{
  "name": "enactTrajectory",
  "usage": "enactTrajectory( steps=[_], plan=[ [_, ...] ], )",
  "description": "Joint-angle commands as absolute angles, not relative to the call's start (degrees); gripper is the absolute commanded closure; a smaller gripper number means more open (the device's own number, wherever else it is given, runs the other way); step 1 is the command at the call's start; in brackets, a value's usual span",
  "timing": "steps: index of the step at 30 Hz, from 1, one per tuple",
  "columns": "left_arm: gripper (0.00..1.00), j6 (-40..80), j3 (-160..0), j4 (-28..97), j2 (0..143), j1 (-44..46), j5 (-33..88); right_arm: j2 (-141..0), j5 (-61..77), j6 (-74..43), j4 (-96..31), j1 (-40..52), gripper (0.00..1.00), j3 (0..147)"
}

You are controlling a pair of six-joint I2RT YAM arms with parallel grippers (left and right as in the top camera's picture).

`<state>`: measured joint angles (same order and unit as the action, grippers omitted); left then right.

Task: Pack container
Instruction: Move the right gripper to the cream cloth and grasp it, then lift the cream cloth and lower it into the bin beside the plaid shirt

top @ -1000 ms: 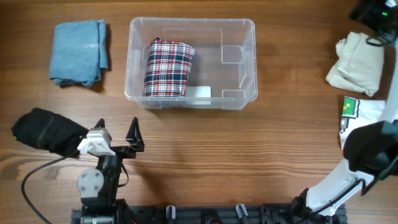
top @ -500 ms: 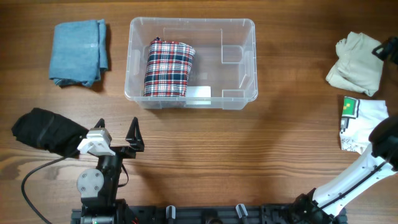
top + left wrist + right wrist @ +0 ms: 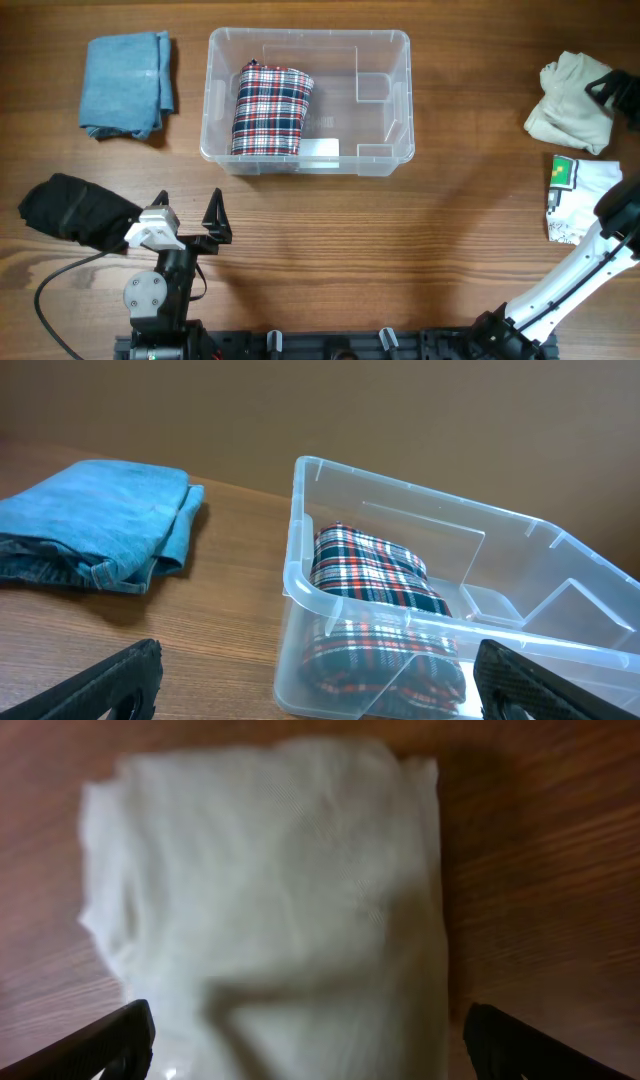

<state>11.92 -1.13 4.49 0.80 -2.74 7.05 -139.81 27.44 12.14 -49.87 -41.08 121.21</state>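
Resting near the front edge of the counter (image 3: 400, 260), the left gripper (image 3: 188, 200) has its fingers spread wide and holds nothing. Farther back, mid-counter, stands the container (image 3: 310, 38) with a folded plaid garment (image 3: 272, 110) in its left half. At the far right, the right gripper (image 3: 325, 1050) hangs over a cream garment (image 3: 270, 900), fingers wide apart, gripping nothing. A blue garment (image 3: 128, 82) lies far left, apart from the container.
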Motion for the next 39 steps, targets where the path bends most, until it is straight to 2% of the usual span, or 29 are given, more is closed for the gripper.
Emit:
enactTrajectory(
  steps=[1, 6, 7, 9, 11, 12, 13, 22, 31, 39],
  plan=[
    [0.0, 12.49, -0.64, 4.49, 0.43, -3.01, 6.31, -143.0, 29.26, 13.3, -49.41, -41.17, 0.0, 121.01],
    [0.0, 12.49, -0.64, 4.49, 0.43, -3.01, 6.31, -144.99, 29.54, 13.17, -49.32, -41.21, 0.01, 120.99],
    [0.0, 12.49, -0.64, 4.49, 0.43, -3.01, 6.31, -145.12, 29.71, 12.82, -49.21, -41.19, 0.07, 120.68],
    [0.0, 12.49, -0.64, 4.49, 0.43, -3.01, 6.31, -145.12, 29.71, 10.83, -49.08, -41.08, 0.27, 120.62],
    [0.0, 12.49, -0.64, 4.49, 0.43, -3.01, 6.31, -145.12, 29.74, 7.53, -49.15, -40.99, 0.78, 120.62],
    [0.0, 12.47, -0.64, 4.49, 0.43, -3.01, 6.31, -145.12, 29.74, 6.13, -49.32, -40.95, 0.9, 120.62],
    [0.0, 12.49, -0.64, 4.49, 0.43, -3.01, 6.31, -145.12, 29.71, 4.69, -49.65, -40.88, 0.95, 120.62],
    [0.0, 12.47, -0.64, 4.49, 0.43, -3.01, 6.31, -139.96, 37.06, -0.16, -51.83, -35.86, 0.96, 120.75],
    [0.0, 12.49, -0.64, 4.49, 0.43, -3.01, 6.31, -121.36, 40.6, -3.7, -50.41, -23.27, 0.96, 120.75],
    [0.0, 12.47, -0.64, 4.49, 0.43, -3.01, 6.31, -108.99, 38.81, -20.05, -48.4, -9.91, 0.96, 120.75]
  ],
)
